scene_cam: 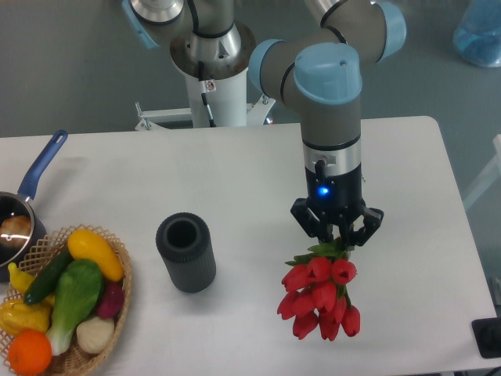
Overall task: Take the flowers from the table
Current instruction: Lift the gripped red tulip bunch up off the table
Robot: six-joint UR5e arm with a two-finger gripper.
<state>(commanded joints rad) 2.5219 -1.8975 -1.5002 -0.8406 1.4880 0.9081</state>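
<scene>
**A:** What do the flowers [319,301] look like up close? They're nearest the camera, right?

**B:** Yep, toward the front right of the white surface [235,180]. Small bunch of red tulips, heads crowded together and pointing at the camera, with a couple of green leaves fanning out at the top. Can't really see the stems, they run up into the end effector [337,237].

**A:** So it's got them?

**B:** Looks like it. The dark fingers are pinched in narrow around the leafy end, with a blue light glowing just above. Can't tell if the blooms touch the surface.

**A:** Anything else?

**B:** Front left, a wicker basket [117,313] of veggies. A dark cylinder [185,252] stands between the basket and the flowers. Farther back left, a blue-handled pan [31,188].
</scene>
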